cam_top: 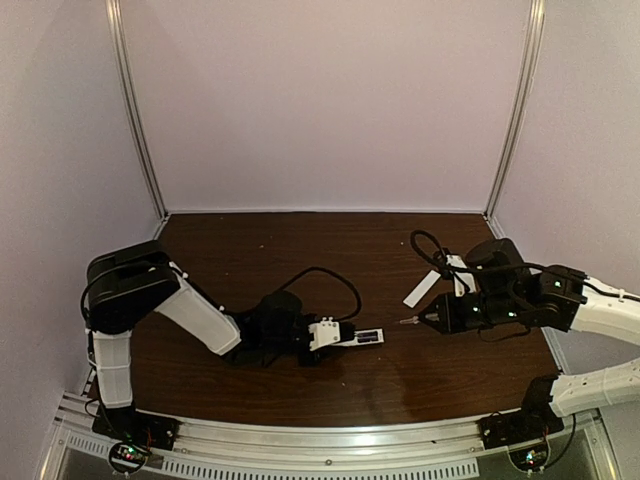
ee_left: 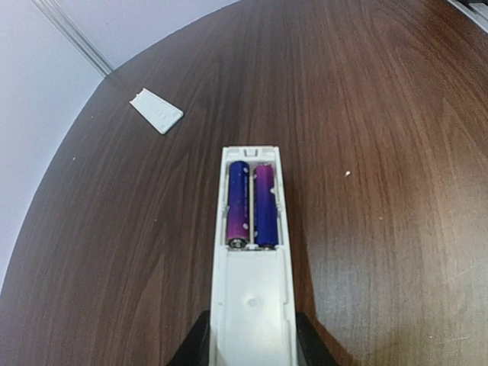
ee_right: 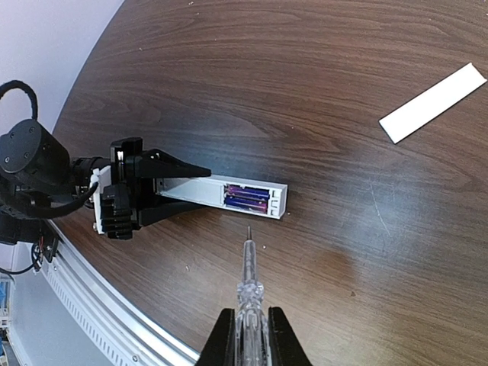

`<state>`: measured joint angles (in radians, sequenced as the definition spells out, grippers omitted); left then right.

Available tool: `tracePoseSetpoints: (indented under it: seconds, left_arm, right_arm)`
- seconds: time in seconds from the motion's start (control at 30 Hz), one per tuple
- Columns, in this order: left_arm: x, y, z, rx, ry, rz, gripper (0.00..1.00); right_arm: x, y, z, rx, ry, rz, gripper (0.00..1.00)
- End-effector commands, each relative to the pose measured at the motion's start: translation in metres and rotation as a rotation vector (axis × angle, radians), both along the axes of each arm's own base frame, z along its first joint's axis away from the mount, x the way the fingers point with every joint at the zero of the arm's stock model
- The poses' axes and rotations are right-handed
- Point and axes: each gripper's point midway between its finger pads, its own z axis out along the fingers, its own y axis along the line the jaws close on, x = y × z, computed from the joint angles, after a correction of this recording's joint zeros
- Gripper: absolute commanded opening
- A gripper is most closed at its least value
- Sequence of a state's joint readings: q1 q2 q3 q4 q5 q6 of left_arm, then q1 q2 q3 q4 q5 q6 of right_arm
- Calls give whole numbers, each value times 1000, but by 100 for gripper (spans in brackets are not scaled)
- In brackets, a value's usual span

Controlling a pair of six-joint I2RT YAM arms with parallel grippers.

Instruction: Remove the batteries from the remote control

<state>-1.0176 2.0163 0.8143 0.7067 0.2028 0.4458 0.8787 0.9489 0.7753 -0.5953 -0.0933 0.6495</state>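
Left fingers (ee_left: 197, 351) clamp the likely light, stiff remote control (ee_left: 252, 305) at its closed end; right fingers (ee_right: 221, 343) grip screwdriver (ee_right: 248, 282).

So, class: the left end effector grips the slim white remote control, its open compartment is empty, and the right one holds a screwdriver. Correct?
Not empty: the left wrist view shows two purple-blue cylindrical batteries lying in the slim white plastic remote control. The rest holds.

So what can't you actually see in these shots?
Batteries: markings blurred in the left wrist view, too small in the others.
Remote control: near end cut off by the left wrist view's bottom edge.
Screwdriver: handle end hidden between the right gripper fingers, right wrist view.
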Motion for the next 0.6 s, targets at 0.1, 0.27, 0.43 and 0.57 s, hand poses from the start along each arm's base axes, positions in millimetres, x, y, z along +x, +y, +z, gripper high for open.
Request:
tracePoseSetpoints:
  seconds: [0.1, 0.27, 0.43, 0.57]
  left_arm:
    - [15, -2, 30, -69, -137, 65, 0]
    - [20, -2, 34, -92, -139, 97, 0]
    - [22, -1, 29, -77, -146, 102, 0]
    - [17, -2, 25, -65, -139, 70, 0]
  right_arm:
    - [5, 6, 0, 4, -18, 17, 0]
    - [7, 7, -9, -11, -13, 19, 0]
    - [10, 3, -14, -26, -24, -9, 0]
    - [12, 3, -18, -26, -29, -26, 0]
